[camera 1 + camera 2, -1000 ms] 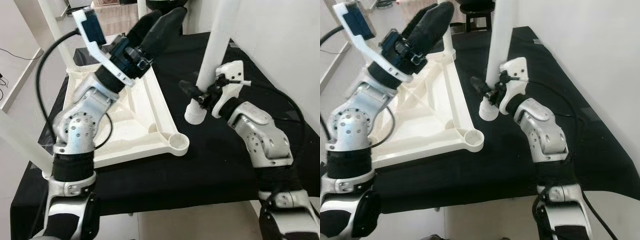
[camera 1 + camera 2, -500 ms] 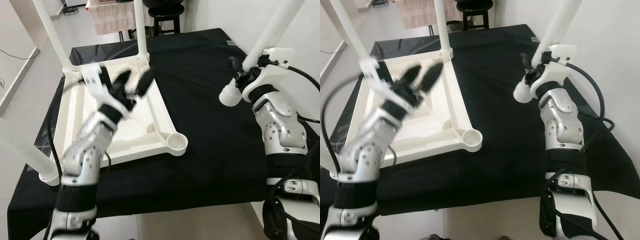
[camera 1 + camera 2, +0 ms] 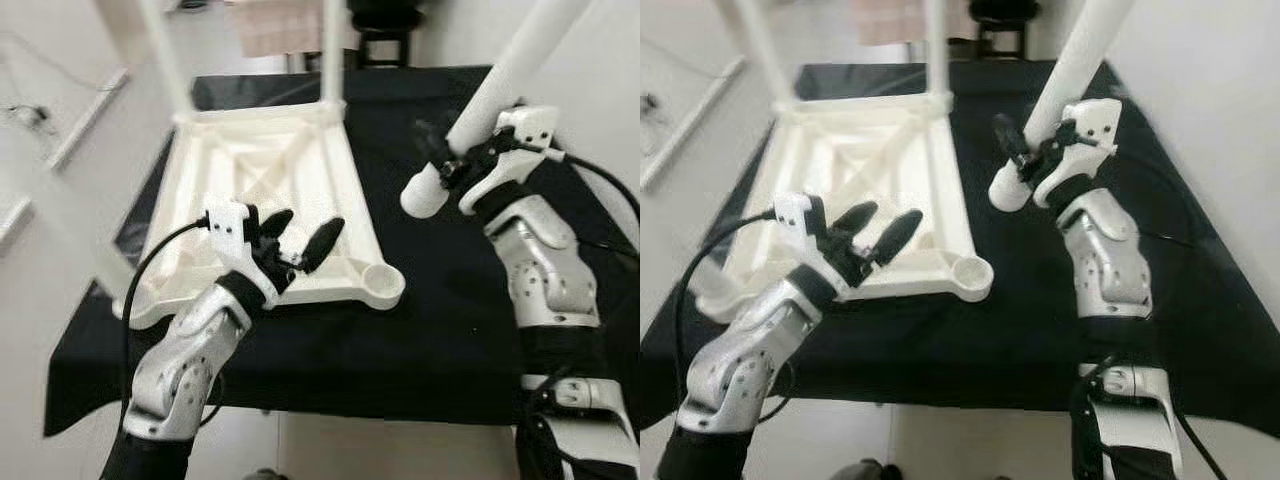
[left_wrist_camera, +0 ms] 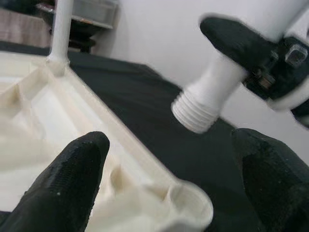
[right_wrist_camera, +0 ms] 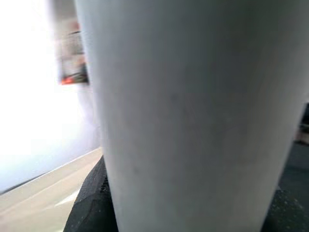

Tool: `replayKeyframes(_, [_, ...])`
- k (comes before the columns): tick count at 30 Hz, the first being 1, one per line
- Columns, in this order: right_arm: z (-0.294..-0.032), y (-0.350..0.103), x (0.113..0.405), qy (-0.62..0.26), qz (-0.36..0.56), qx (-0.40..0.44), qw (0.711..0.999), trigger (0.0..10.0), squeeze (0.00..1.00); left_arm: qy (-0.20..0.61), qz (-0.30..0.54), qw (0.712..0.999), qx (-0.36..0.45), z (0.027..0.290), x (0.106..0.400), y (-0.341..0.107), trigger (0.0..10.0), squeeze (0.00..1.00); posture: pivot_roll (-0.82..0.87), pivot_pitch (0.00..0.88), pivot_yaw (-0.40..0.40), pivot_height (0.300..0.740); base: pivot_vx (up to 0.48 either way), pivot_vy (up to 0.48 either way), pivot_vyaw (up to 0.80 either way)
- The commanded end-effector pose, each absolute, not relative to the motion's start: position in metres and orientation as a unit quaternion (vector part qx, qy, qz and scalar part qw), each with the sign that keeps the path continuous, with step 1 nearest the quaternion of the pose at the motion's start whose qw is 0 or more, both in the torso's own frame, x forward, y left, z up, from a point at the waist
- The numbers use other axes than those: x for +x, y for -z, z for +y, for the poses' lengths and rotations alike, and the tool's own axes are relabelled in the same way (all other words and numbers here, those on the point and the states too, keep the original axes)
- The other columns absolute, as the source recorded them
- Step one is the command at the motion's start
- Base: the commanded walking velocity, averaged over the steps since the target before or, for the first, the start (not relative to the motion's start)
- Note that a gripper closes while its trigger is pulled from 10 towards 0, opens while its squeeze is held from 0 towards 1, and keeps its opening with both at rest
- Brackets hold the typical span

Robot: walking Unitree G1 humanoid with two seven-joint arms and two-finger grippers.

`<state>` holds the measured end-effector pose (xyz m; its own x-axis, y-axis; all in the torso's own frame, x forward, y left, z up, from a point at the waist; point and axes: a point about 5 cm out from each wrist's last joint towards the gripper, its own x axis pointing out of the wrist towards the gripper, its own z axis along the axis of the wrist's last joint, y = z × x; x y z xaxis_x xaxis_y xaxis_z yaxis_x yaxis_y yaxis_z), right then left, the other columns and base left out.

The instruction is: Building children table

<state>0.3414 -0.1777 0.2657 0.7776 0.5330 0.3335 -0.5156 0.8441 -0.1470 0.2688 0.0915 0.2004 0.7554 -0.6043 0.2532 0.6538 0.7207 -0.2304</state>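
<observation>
An upside-down white children's table top (image 3: 215, 175) lies on a black-covered surface, with legs standing up at its far corners. Its near right corner has an open round socket (image 3: 381, 281). My right gripper (image 3: 452, 165) is shut on a loose white table leg (image 3: 500, 80), held slanted in the air to the right of the top. The leg's threaded end (image 4: 197, 112) points down toward the black cloth, above and right of the socket. My left gripper (image 3: 300, 235) hovers open over the top's near edge, just left of the socket.
A black stool (image 3: 385, 20) and a wooden piece of furniture stand beyond the far end of the black cloth (image 3: 440, 330). A white wall runs along the right. Light floor lies to the left and in front.
The camera shifted. My left arm dropped from high over the table top to its near edge. My right gripper kept the leg off the cloth and carried it slanted through the air.
</observation>
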Motion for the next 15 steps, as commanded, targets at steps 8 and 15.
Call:
replayKeyframes(8, [-0.172, -0.264, 0.326, -0.375, -0.182, -0.044, 0.908, 10.0, 0.0, 0.424, -0.039, 0.898, -0.112, 0.086, 0.242, -0.184, 10.0, 0.0, 0.02, 0.127, 0.001, 0.74, 0.0, 0.0, 0.7])
replayKeyframes(15, [-0.193, -0.247, 0.319, -0.449, -0.121, -0.088, 0.881, 10.0, 0.0, 0.437, -0.01, 0.896, -0.077, 0.087, 0.235, -0.169, 10.0, 0.0, 0.03, 0.145, 0.003, 0.74, 0.0, 0.0, 0.0])
